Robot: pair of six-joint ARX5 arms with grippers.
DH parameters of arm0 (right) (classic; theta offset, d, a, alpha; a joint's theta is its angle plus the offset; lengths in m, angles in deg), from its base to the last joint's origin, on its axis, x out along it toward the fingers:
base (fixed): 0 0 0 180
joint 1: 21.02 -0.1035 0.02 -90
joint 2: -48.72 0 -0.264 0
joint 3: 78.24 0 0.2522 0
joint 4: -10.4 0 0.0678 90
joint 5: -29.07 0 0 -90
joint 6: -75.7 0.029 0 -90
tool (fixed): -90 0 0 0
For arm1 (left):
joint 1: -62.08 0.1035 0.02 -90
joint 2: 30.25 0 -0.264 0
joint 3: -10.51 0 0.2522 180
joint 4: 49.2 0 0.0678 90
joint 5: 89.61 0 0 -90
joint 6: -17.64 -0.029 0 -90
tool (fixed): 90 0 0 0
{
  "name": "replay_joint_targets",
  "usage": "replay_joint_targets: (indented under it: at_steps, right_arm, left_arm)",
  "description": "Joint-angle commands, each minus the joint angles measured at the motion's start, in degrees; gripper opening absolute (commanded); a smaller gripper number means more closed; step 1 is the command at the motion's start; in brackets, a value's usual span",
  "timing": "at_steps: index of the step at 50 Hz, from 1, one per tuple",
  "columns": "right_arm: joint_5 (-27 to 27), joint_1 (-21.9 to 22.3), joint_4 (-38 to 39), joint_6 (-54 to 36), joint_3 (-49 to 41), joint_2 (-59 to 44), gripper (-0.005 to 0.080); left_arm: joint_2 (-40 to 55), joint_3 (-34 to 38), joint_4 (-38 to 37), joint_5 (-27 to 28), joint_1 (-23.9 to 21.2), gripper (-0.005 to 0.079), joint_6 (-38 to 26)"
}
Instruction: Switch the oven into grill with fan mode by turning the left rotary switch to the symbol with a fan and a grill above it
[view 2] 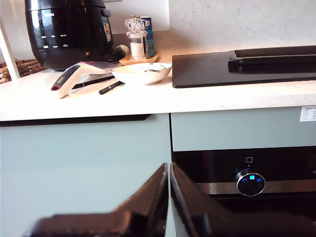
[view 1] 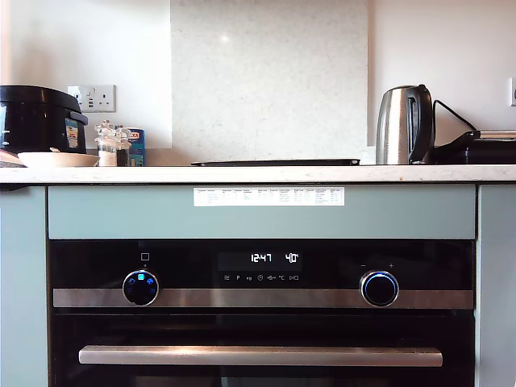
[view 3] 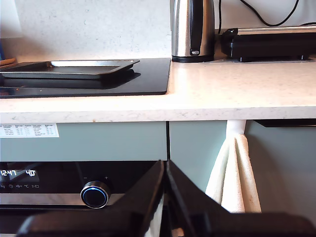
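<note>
The oven [view 1: 258,322] fills the lower half of the exterior view, with a black glass front, a steel strip and a long bar handle [view 1: 260,355]. Its display [view 1: 274,258] reads 12:47 and 40°. The left rotary switch [view 1: 140,288], a round knob with small glowing blue and cyan icons, sits at the exterior view's left end of the strip. No gripper appears in the exterior view. My first gripper [view 2: 168,167] is shut and empty, well back from the switch [view 2: 250,182]. My second gripper [view 3: 165,163] is also shut and empty, off the blue-ringed knob [view 3: 95,194].
The second knob [view 1: 379,288] shows only a blue ring. On the worktop [view 1: 258,173] stand a black cooker [view 1: 36,119], a white bowl [view 2: 141,73], a salt grinder [view 2: 136,37], a flat tray [view 3: 69,69] on the hob and a steel kettle [view 1: 403,125]. A towel [view 3: 232,173] hangs beside the cabinet.
</note>
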Motion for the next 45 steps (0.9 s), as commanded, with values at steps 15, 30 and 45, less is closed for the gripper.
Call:
replay_joint_targets:
  at_steps: [15, 30, 45]
  right_arm:
    - [-7.65, -13.90, -9.11, 8.07, 10.73, -4.63, -0.0012]
    - [-12.09, -17.57, -9.84, 7.45, 10.78, -9.11, -0.0012]
    - [-11.04, -27.67, -8.98, 6.73, 11.87, -19.43, -0.0012]
  left_arm:
    - [-0.70, -4.87, -3.93, 6.34, -4.24, -0.0019, 5.64]
    - [1.20, -6.75, -6.27, 18.23, -5.44, -0.0019, 11.76]
    - [10.75, -8.92, -4.02, 19.15, -7.26, -0.0019, 11.54]
